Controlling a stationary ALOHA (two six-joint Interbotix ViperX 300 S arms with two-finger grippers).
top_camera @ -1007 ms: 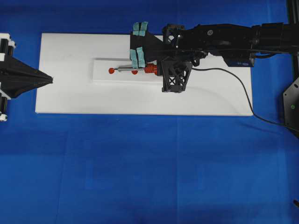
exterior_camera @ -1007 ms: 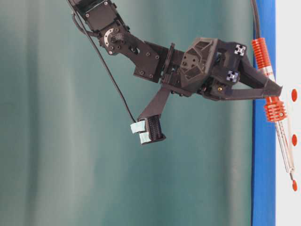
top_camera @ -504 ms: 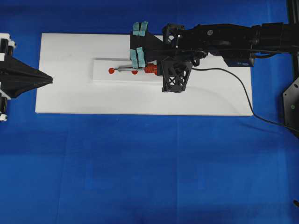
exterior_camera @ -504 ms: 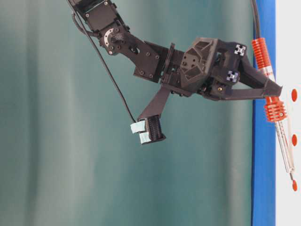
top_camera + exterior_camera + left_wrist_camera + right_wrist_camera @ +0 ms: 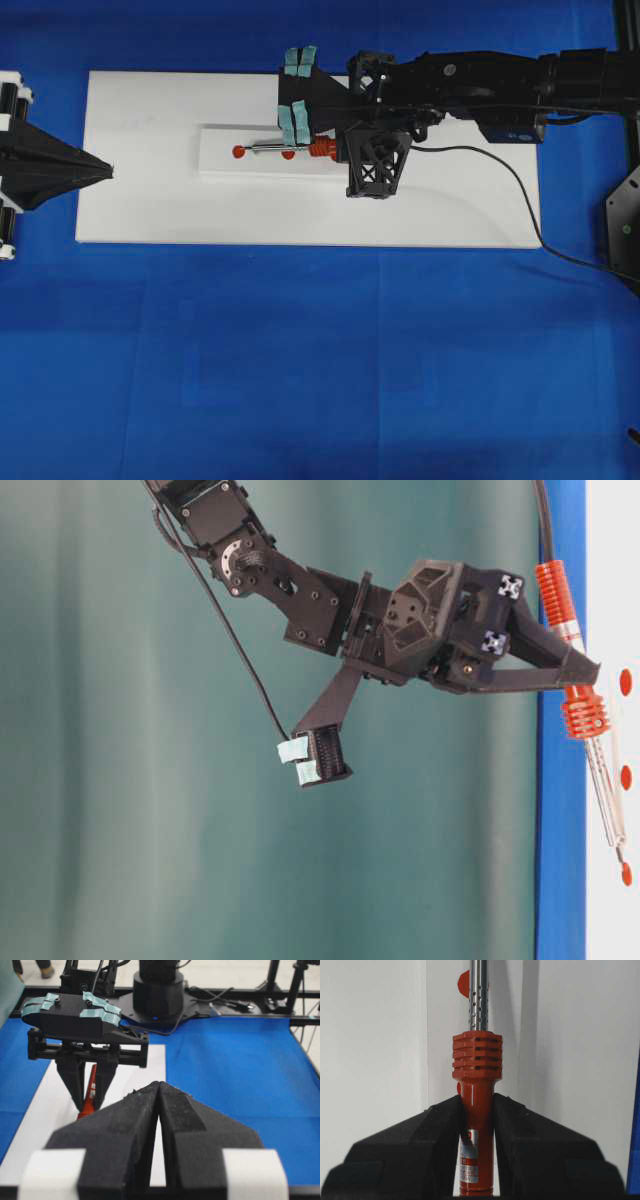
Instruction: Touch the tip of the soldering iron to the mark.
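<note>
The slim, stiff, light orange-red soldering iron [image 5: 476,1110] is clamped at its handle by the right gripper [image 5: 476,1125], best held there.

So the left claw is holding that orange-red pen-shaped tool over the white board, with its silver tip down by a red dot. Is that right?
Not quite: the right gripper holds the orange-red pen-shaped soldering iron, as the right wrist view shows. The left gripper is shut and empty. The rest stands: the silver tip is at a red dot on the white board.
</note>
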